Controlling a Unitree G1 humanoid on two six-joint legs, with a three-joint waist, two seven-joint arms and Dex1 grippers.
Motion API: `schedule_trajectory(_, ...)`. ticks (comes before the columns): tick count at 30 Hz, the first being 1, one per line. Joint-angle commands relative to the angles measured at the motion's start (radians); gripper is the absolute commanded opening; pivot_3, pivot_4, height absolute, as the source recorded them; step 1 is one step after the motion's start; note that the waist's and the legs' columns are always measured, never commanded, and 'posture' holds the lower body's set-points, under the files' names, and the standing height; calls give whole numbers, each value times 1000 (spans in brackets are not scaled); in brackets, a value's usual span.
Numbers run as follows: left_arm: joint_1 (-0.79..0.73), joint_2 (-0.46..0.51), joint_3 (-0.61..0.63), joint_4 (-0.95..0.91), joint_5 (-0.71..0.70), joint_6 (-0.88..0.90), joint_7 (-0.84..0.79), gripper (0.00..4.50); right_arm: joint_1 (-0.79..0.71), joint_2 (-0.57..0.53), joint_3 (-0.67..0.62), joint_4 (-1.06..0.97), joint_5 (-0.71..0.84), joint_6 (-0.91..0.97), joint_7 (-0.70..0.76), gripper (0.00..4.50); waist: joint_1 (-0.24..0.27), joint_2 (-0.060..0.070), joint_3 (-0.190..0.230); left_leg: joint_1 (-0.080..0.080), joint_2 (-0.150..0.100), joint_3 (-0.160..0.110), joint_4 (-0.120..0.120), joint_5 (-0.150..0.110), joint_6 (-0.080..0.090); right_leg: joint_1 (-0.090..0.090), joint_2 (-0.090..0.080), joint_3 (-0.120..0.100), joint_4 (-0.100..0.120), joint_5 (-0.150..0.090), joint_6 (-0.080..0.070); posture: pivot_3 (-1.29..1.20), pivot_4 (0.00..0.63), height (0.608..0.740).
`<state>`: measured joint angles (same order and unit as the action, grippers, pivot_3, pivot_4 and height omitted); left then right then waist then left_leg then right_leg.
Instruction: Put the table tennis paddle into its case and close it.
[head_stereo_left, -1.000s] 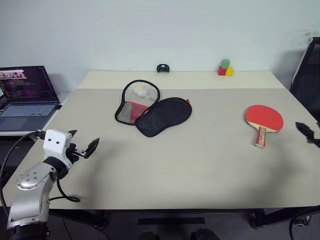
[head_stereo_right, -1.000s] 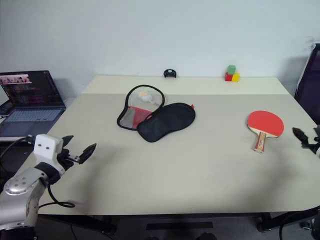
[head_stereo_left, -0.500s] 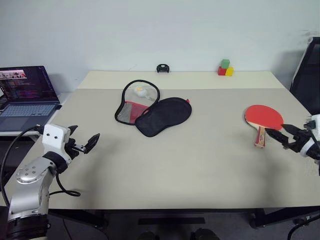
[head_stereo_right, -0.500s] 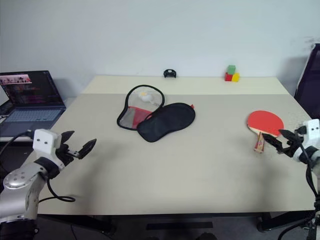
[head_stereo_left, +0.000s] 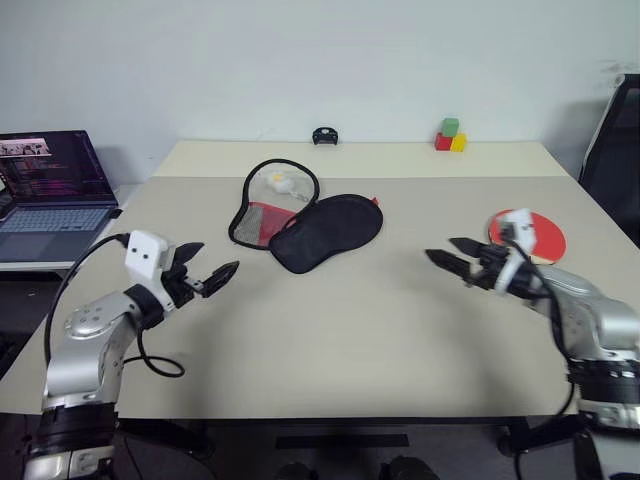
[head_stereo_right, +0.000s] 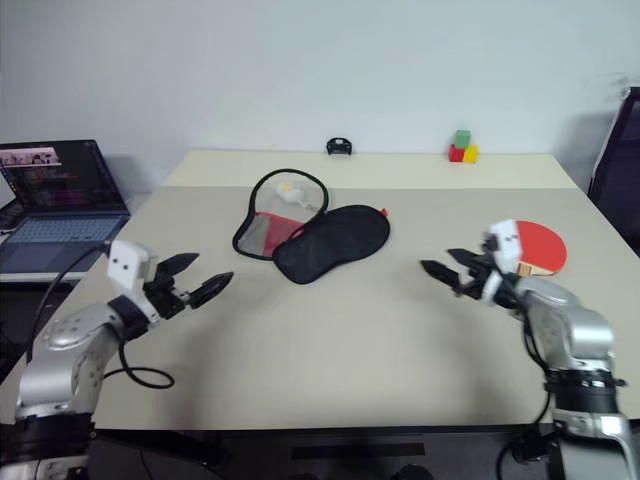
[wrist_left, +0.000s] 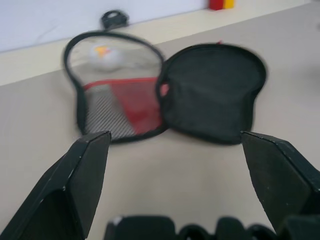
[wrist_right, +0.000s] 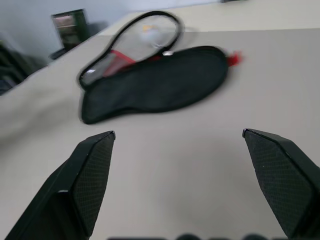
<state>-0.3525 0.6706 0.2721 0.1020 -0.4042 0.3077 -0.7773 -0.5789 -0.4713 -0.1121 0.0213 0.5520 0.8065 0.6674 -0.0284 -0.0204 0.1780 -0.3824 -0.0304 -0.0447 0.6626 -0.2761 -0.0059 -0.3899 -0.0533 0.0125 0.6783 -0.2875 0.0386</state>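
The case lies unzipped and spread open left of the table's middle, its black half beside its mesh half with the red panel. The table tennis paddle lies red face up near the right edge, partly hidden behind my right wrist. My left gripper hovers open over the table, left of the case and pointing at it. My right gripper hovers open right of the case, with the paddle behind it. Neither gripper has anything between its fingers.
A small white and yellow object sits under the mesh half. Coloured blocks and a small black object stand at the table's far edge. An open laptop stands off the left side, and a dark chair at the right.
My right gripper has swung left from the table's right edge, past the paddle, toward the middle. My left gripper has moved right and a little up toward the case. Both stay open.
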Motion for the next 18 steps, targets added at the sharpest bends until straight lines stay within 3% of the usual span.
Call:
schedule_trajectory(1,-34,13,6,4,-13,1,-15,4500,-50,40,49,-35,-12,35,-48,4485,0,0,0,0,0,0,0,0,0,0,0,0,0,0,0,0,150,740)
schedule_trajectory(9,-92,-24,-73,82,26,32,-11,4500,-76,37,79,-97,-9,23,-20,4485,3,0,0,-3,-1,-1,0,0,0,-2,0,-1,-2,0,0,0,150,740)
schedule_trajectory(18,-302,-155,-164,387,133,86,116,4500,-53,-128,18,-199,32,51,70,4485,6,-2,1,-3,-2,-2,0,0,0,-2,0,-2,-1,0,0,0,150,740)
